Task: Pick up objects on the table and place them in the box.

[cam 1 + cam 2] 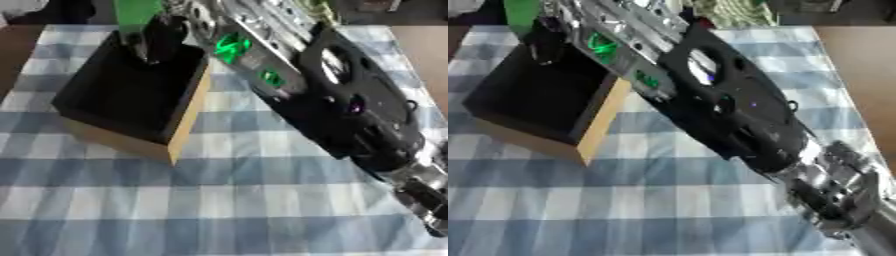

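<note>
Box (131,95): square, open-topped, dark matte inside, pale wood-coloured walls outside, sits askew w/ one corner pointing toward the camera. It stands on the bench (245,200), left of centre, on a soft blue-and-white checked cloth (262,165) that lies flat.

Right arm (728,110): glossy black shell w/ oval cut-outs, silver metal plates and joints, small green lights along it. It comes in from the lower right and runs diagonally up-left to the box's far side.

Right hand (153,42): dark fingers curled, over the box's far rim and above its opening. It holds a flat bright-green object (136,12), smooth and roughly rectangular, which sticks up from the fingers above the far edge of the box. Whether the object touches the box rim – cannot tell; the hand is blurred.

Surface & room: bare brown benchtop shows beyond the cloth at the right edge (859,75) and the upper left. At the far edge, dark shapes and something w/ a green-and-white pattern (732,12), too blurred to identify.
</note>
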`<act>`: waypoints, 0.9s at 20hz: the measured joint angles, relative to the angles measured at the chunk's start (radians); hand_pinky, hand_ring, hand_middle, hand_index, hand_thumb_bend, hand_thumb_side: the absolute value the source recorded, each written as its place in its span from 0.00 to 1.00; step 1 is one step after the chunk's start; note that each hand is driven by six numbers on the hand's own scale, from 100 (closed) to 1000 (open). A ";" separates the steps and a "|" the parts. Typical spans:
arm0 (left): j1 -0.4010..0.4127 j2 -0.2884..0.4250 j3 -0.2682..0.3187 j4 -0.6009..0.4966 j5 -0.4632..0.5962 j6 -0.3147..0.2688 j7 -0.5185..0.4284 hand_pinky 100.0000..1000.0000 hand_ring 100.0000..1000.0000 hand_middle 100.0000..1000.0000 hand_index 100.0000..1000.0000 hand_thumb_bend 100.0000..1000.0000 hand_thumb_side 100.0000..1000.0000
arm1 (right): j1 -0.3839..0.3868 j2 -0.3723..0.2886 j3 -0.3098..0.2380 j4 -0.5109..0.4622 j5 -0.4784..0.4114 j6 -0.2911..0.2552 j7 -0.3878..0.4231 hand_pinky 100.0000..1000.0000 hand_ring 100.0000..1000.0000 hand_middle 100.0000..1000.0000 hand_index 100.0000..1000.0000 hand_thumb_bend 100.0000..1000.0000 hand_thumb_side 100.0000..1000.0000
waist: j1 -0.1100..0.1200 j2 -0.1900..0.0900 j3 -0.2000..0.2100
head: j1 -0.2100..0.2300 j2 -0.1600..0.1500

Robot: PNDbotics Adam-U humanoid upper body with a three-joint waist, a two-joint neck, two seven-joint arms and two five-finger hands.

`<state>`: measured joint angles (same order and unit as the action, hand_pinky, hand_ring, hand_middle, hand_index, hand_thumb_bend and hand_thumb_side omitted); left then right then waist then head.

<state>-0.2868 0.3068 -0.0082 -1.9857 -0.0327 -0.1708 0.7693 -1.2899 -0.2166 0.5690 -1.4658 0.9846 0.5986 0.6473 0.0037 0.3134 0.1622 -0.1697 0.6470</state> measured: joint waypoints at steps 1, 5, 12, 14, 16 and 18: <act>-0.002 0.000 0.000 0.000 0.002 0.000 -0.001 0.55 0.71 0.54 0.68 0.26 0.27 | 0.000 0.015 -0.003 0.025 0.013 -0.003 0.003 0.87 0.82 0.50 0.63 0.00 0.00 | 0.000 0.000 0.001 | -0.003 0.000; -0.004 -0.001 -0.002 0.000 0.006 0.000 -0.004 0.55 0.71 0.54 0.68 0.26 0.27 | 0.000 0.062 -0.015 0.125 0.044 -0.017 0.017 0.87 0.84 0.53 0.66 0.00 0.00 | 0.000 0.000 0.007 | -0.009 -0.007; -0.004 -0.008 -0.003 0.000 0.006 0.001 -0.005 0.55 0.71 0.54 0.68 0.25 0.27 | 0.005 0.092 -0.033 0.240 0.038 -0.042 0.042 0.91 0.90 0.70 0.81 0.00 0.00 | -0.003 0.000 0.009 | -0.011 -0.008; -0.004 -0.008 -0.003 0.000 0.006 0.001 -0.005 0.55 0.71 0.54 0.68 0.25 0.27 | 0.005 0.093 -0.036 0.246 0.028 -0.053 0.053 0.93 0.93 0.76 0.87 0.00 0.00 | -0.003 0.000 0.008 | -0.012 -0.008; -0.004 -0.008 -0.003 0.000 0.006 0.001 -0.005 0.55 0.71 0.54 0.68 0.25 0.27 | 0.005 0.093 -0.039 0.246 0.024 -0.064 0.064 0.95 0.96 0.83 0.91 0.12 0.00 | -0.003 0.000 0.006 | -0.013 -0.008; -0.004 -0.008 -0.003 0.000 0.006 0.002 -0.006 0.55 0.71 0.54 0.68 0.25 0.27 | 0.005 0.092 -0.039 0.246 0.026 -0.075 0.075 0.97 0.99 0.87 0.95 0.23 0.09 | -0.003 0.000 0.005 | -0.013 -0.008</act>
<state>-0.2907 0.2984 -0.0109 -1.9857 -0.0265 -0.1693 0.7637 -1.2846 -0.1242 0.5303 -1.2202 1.0101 0.5240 0.7219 0.0011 0.3134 0.1676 -0.1831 0.6388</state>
